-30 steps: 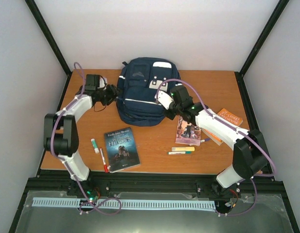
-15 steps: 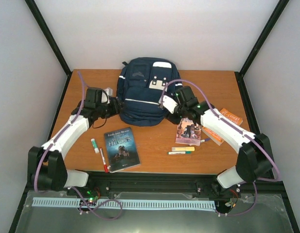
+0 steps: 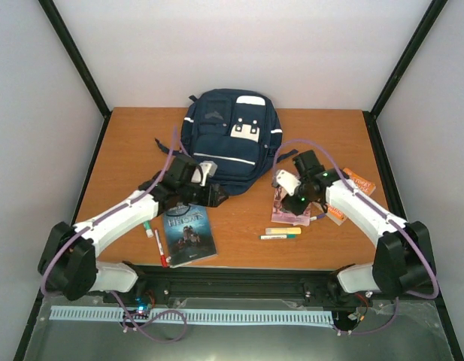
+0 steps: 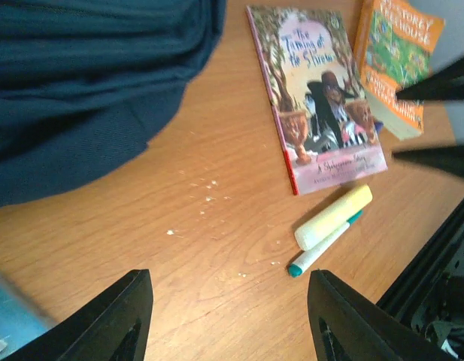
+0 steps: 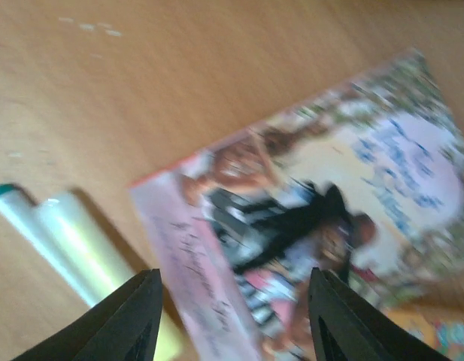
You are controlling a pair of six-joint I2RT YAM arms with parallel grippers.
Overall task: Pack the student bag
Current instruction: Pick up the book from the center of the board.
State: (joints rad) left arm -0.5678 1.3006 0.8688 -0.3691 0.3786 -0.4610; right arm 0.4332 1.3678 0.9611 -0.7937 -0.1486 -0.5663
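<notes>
Wooden desk (image 3: 126, 143), white walls around it. Left gripper (image 4: 228, 284) has its jaws apart with nothing between them, over bare wood just off the near edge of the student bag (image 3: 228, 143). Right gripper (image 5: 235, 284) is likewise spread and empty, hanging over the pink paperback (image 5: 329, 203), which lies near-right of the bag, close but apart from it. Orange book (image 4: 397, 60) sits just beside the paperback, further right of the bag. Yellow highlighter (image 4: 333, 216) and teal pen (image 4: 318, 254) lie side by side, nearer than the bag. Blue book (image 3: 188, 232), glue stick (image 3: 147, 225) and red marker (image 3: 160, 248) are near-left of the bag.

The bag lies flat on its back mid-desk toward the far edge, front pockets up, top loop (image 3: 192, 98) at its far end. Can't tell if the main zip is open.

Handling, my read:
- Soft, floppy fabric – it will sag and bunch rather than lift as one piece, and will probably slide on the wood if pushed.
- Looks slack, so likely light.
- Best holds are the top loop, a zipper pull or a pinch of fabric at the mouth – not the broad panels.
- One gripper likely has to hold the opening up while the other feeds books in.
</notes>
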